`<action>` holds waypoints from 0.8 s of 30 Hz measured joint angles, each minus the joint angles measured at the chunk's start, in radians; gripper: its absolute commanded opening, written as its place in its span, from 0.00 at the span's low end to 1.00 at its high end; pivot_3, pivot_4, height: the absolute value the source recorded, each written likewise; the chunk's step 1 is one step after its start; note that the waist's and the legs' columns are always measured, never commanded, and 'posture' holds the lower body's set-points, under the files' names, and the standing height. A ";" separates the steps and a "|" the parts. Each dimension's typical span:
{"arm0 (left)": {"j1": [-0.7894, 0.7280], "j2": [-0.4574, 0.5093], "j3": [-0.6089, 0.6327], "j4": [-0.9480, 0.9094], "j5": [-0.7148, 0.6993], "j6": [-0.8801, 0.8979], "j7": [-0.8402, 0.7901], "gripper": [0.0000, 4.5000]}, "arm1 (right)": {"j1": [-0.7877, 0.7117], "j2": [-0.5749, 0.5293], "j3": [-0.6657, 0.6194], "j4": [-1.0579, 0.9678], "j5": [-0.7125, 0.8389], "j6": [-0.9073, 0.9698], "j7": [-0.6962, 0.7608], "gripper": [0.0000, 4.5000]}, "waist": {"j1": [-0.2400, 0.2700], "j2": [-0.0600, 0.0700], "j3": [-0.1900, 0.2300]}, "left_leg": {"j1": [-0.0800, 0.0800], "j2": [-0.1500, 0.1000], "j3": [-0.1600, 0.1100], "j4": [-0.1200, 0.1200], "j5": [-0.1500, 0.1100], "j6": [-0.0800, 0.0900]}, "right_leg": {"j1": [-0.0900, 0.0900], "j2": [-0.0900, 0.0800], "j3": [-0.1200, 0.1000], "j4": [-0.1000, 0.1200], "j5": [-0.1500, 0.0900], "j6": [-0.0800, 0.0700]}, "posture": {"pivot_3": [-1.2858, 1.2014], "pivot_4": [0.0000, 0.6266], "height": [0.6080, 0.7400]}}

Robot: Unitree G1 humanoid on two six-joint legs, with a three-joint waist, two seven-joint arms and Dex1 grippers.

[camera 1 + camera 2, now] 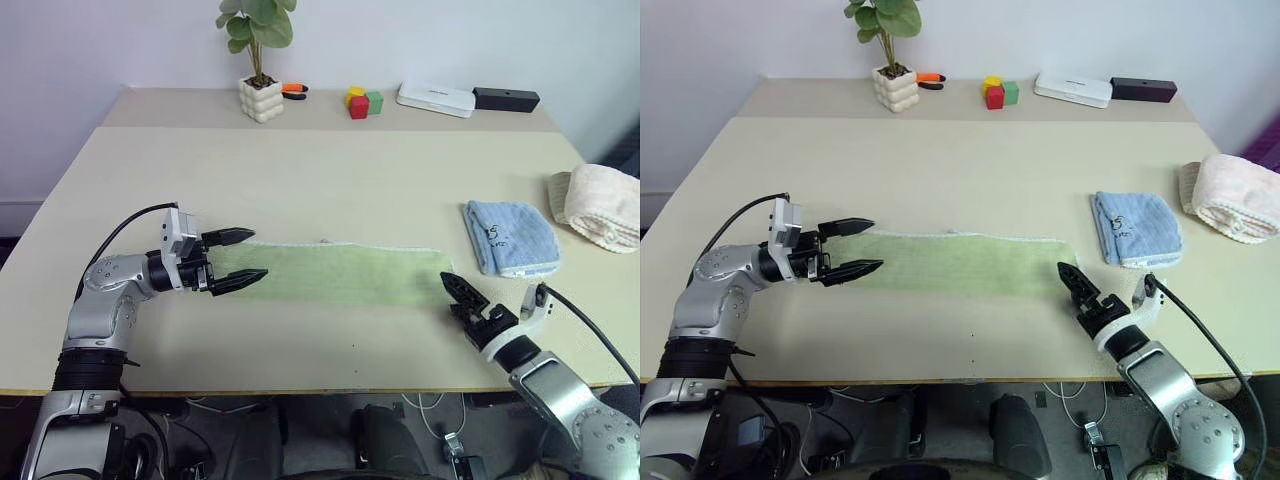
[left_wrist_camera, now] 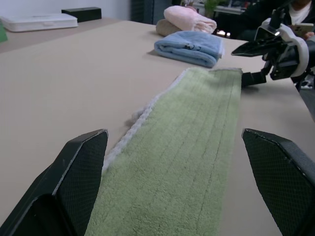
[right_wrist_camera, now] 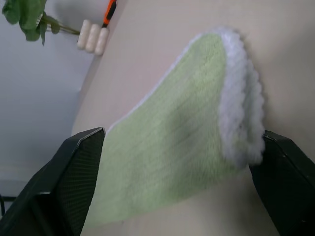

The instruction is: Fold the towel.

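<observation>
The towel is light green and lies folded into a long narrow strip across the near part of the table, with white stitched edging along its far side. My left gripper is open and points along the strip at its left end; in the left wrist view its fingers straddle the cloth. My right gripper is open at the towel's right end. In the right wrist view its two fingers stand on either side of the white-edged end of the towel without pinching it.
A folded light blue towel lies just right of the green strip, and a cream rolled towel sits at the table's right edge. Along the back are a potted plant, coloured blocks, a white box and a black box.
</observation>
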 measured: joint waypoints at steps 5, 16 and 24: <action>0.011 0.001 0.002 -0.012 0.000 0.000 0.013 1.00 | -0.049 0.014 0.004 0.036 -0.019 -0.010 -0.016 0.13 | -0.001 -0.002 -0.001 | 0.000 0.000 0.000 0.000 0.000 0.000 | 0.000 0.000 0.000 0.000 0.000 0.000 | 0.52 0.24 1.00; 0.019 0.000 0.006 -0.015 0.000 -0.007 0.035 1.00 | -0.132 -0.086 0.022 0.069 -0.128 0.009 0.010 0.01 | 0.002 -0.002 -0.001 | -0.001 -0.001 0.002 0.000 0.000 0.000 | -0.001 -0.002 0.001 0.000 0.000 0.000 | 0.52 0.24 1.00; 0.017 -0.004 0.007 -0.014 0.000 -0.020 0.039 1.00 | -0.194 -0.275 0.083 0.030 -0.326 0.018 0.237 0.01 | 0.001 0.003 0.002 | -0.001 -0.001 0.003 0.000 -0.001 0.002 | -0.002 0.000 0.002 0.000 0.002 0.003 | 0.52 0.24 1.00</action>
